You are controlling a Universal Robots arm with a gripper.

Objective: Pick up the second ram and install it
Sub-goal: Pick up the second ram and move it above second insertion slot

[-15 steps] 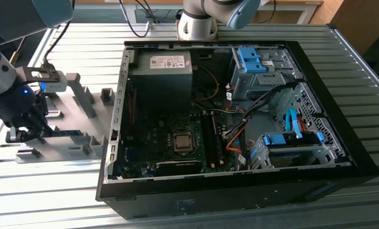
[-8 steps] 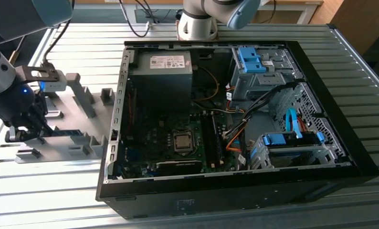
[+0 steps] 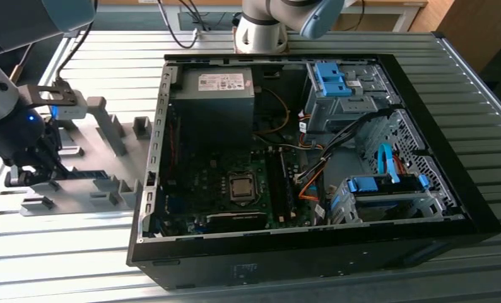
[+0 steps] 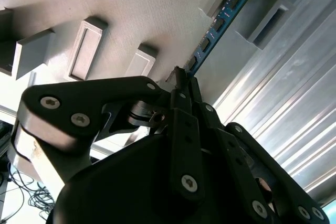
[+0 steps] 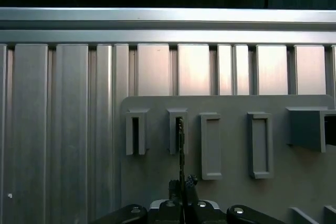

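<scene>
Where the ribbed metal counter [image 3: 82,252] spreads under everything, an open black computer case [image 3: 318,265] lies on its side in the middle, its motherboard [image 3: 242,187] facing up. Just beside the case, toward the exterior view's left, a grey fixture plate [image 3: 86,142] lies flat on the counter and carries several raised grey blocks. The robot arm [image 3: 2,120] reaches down over this plate, with the claw [image 3: 31,173] low among the blocks and well apart from the case's inside.

In the second wrist view the claw [image 4: 184,77] is closed on the near end of the second ram [image 4: 218,22], a thin blue stick with black chips that stands on edge over the plate. The first wrist view shows the stick edge-on [image 5: 181,145], running from the claw [image 5: 181,182] to a slotted grey block [image 5: 177,113], where its far end is held above the slot.
</scene>
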